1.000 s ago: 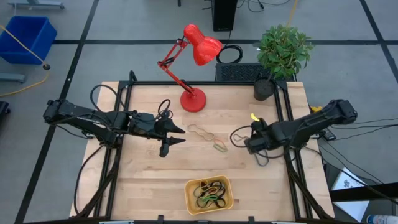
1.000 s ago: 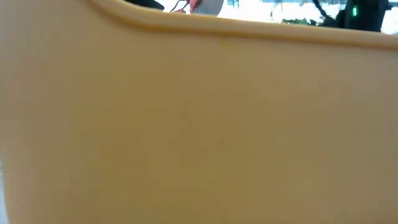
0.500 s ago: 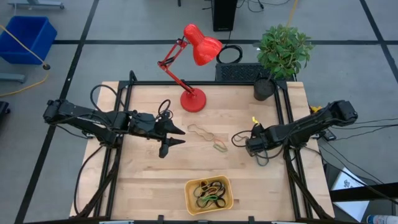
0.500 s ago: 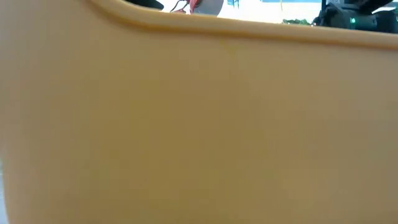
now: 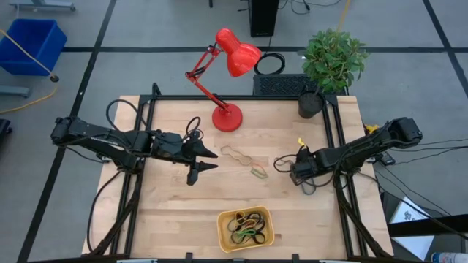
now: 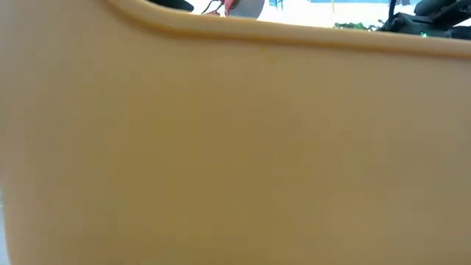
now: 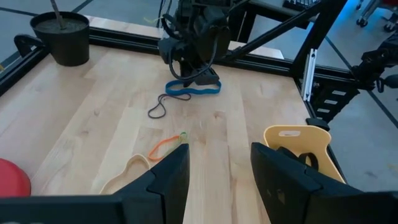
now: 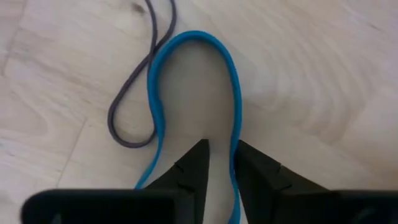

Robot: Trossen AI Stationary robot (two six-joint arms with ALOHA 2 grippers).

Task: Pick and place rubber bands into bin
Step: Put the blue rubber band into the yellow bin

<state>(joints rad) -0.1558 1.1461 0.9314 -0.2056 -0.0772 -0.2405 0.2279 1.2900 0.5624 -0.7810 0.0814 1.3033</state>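
My right gripper (image 5: 291, 173) is low over the table's right middle, fingers open only a little, astride one strand of a blue rubber band (image 8: 155, 106), which also shows in the left wrist view (image 7: 193, 89). A dark grey band (image 8: 130, 99) lies beside it. A tan band (image 5: 234, 153) and an orange-green band (image 5: 257, 172) lie flat mid-table. My left gripper (image 5: 213, 159) is open and empty, left of the tan band. The yellow tray (image 5: 221, 232) holds several bands at the near edge; its wall (image 6: 235, 147) fills the low view. My right gripper comes from above, pointing down at the blue band, which lies flat on the table. One finger (image 8: 193, 165) stands inside the loop and the other (image 8: 255, 171) outside. The strand (image 8: 235, 140) runs along the outer finger's inner side.
A red desk lamp (image 5: 228, 117) stands at the far middle of the table. A potted plant (image 5: 311, 104) stands at the far right corner. A black frame runs along the table's edges. A blue bin (image 5: 29, 44) stands on the floor, far left.
My right gripper has gone down a good way, toward the table and the blue band.
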